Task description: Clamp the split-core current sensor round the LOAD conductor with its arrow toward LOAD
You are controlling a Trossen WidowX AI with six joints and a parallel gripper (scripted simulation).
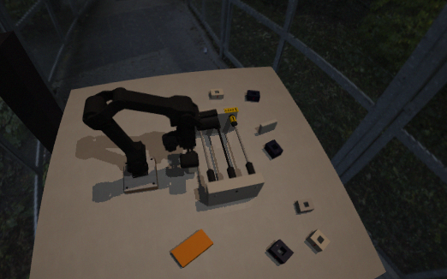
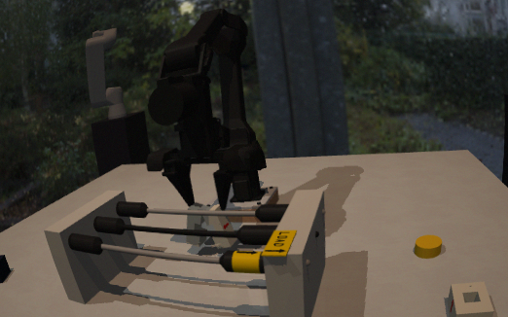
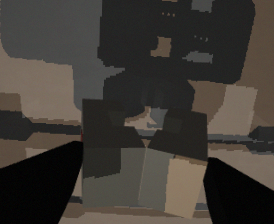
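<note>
The split-core sensor (image 2: pixel 199 222) (image 3: pixel 129 181) is a grey and beige block with dark open jaws on top. It stands on the table behind the rack's three conductors, beside the rack. My gripper (image 2: pixel 207 204) (image 3: pixel 144 159) (image 1: pixel 188 160) reaches down over it and is shut on its sides. In the top view the gripper hides the sensor. The LOAD conductor (image 2: pixel 167 254) (image 1: pixel 241 146) is the rod with the yellow sleeve (image 2: pixel 246 262), on the side of the rack away from the sensor. The yellow LOAD label (image 2: pixel 279 242) (image 1: pixel 231 110) sits on the rack's end block (image 2: pixel 296 277).
The rack's other end block (image 1: pixel 233 192) (image 2: pixel 77 253) faces the table's front. The arm's base (image 1: pixel 140 181) stands left of the rack. An orange slab (image 1: pixel 192 247), a yellow disc (image 2: pixel 428 246) and several small dark and beige cubes (image 1: pixel 273 148) (image 1: pixel 305 206) (image 2: pixel 470 298) lie around.
</note>
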